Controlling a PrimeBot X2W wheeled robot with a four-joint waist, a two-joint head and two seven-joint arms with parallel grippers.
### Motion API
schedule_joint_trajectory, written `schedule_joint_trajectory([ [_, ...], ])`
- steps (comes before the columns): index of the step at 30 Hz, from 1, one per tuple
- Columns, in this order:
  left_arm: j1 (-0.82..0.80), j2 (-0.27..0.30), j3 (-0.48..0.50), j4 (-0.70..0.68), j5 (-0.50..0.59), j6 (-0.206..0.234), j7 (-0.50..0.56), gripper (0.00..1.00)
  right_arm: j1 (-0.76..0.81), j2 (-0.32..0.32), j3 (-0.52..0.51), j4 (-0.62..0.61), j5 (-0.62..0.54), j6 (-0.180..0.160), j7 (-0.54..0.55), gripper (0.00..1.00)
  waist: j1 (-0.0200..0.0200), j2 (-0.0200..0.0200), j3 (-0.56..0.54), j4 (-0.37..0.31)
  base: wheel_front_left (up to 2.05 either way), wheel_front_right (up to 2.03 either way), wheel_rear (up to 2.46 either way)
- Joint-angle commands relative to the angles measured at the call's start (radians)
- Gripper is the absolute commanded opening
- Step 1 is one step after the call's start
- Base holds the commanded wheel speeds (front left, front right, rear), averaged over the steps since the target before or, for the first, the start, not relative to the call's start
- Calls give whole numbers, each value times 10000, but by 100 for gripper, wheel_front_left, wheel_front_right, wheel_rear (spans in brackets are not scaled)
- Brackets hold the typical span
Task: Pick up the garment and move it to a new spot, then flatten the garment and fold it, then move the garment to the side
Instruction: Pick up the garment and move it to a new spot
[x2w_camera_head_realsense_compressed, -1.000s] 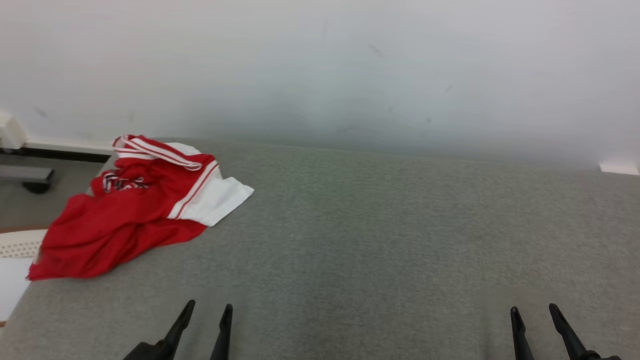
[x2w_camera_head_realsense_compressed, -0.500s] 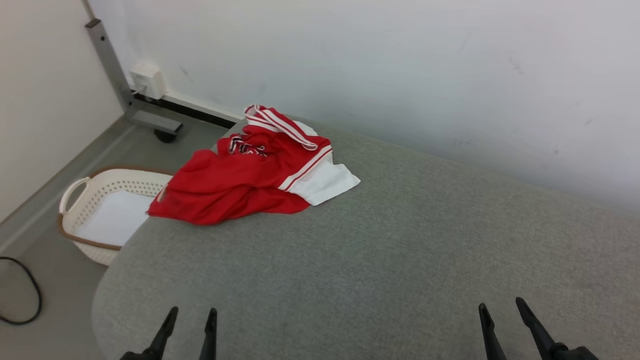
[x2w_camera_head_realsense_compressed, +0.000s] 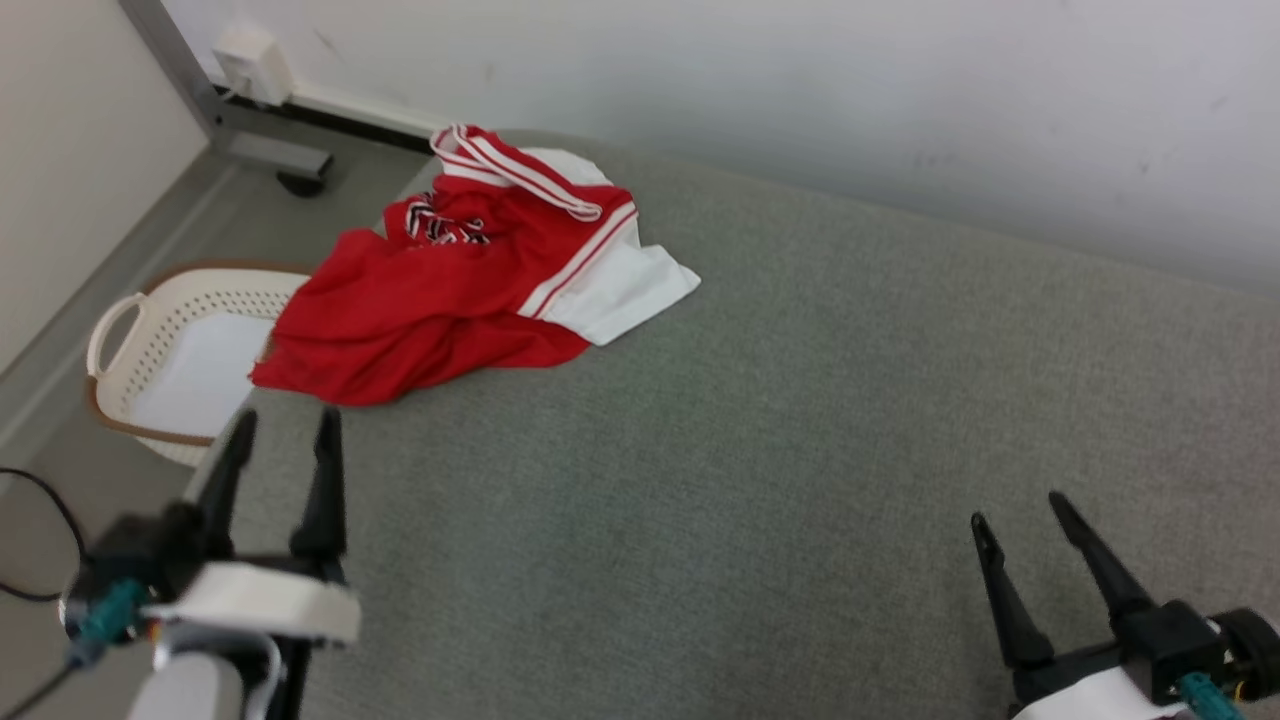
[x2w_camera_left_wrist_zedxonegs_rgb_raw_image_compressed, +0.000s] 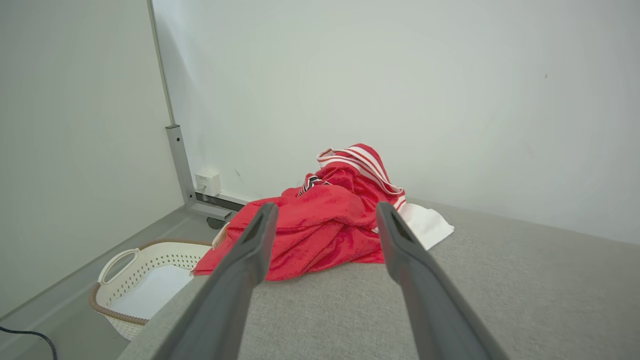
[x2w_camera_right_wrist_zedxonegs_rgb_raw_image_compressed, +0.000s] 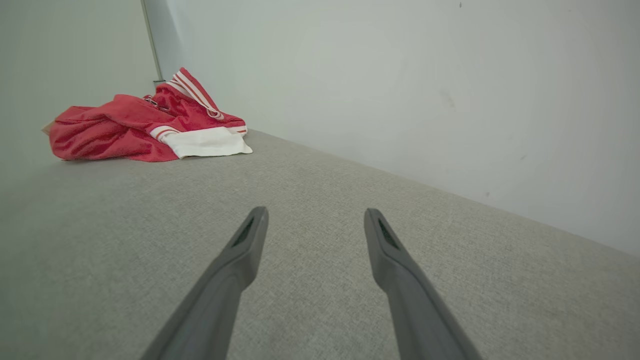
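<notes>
The red-and-white garment (x2w_camera_head_realsense_compressed: 440, 290) lies crumpled at the counter's (x2w_camera_head_realsense_compressed: 800, 420) far left corner, untouched. The left pincer (x2w_camera_head_realsense_compressed: 287, 415) has risen close to its near hem, fingers apart, probably starting the pickup. The right pincer (x2w_camera_head_realsense_compressed: 1015, 508), also apart, sits well away.

Left gripper (x2w_camera_head_realsense_compressed: 285, 420) blurred in the head view, its wrist cut by the bottom edge. Basket (x2w_camera_head_realsense_compressed: 170, 290): right side hidden behind the table (x2w_camera_head_realsense_compressed: 750, 450) edge and the garment (x2w_camera_head_realsense_compressed: 400, 310). Garment lettering crumpled into folds, unreadable. Cable (x2w_camera_head_realsense_compressed: 65, 512) runs off the left edge. Right gripper (x2w_camera_head_realsense_compressed: 1018, 510) base cut at the bottom corner.
</notes>
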Motion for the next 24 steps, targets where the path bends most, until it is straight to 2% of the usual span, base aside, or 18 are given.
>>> schedule_joint_trajectory([
  [1,-909,301,13,181,-167,-54,122,100,-475,-277,24,-89,-180,-21,3,100,0,0,1456,-308,0,0,0],
  [5,-3052,1068,-16,982,-702,-67,527,100,-1406,-837,167,-187,-421,-21,3,100,0,0,2809,-515,0,0,0],
  [9,-4856,1831,-487,2074,-1352,-65,993,100,-2116,-1171,293,-358,-570,-21,3,100,0,0,3745,-809,0,0,0],
  [12,-5588,2145,-704,2702,-1919,-45,1299,100,-2323,-1273,329,-346,-621,-24,13,100,0,0,4064,-971,0,0,0],
  [17,-6700,3023,-1759,3977,-3262,-47,2302,100,-2296,-1318,315,-185,-742,-35,81,100,0,0,4522,-1358,0,0,0],
  [24,-7139,4029,-3140,5231,-4833,-46,3966,100,-1973,-1235,245,12,-780,-55,131,100,0,0,4716,-1757,0,0,0],
])
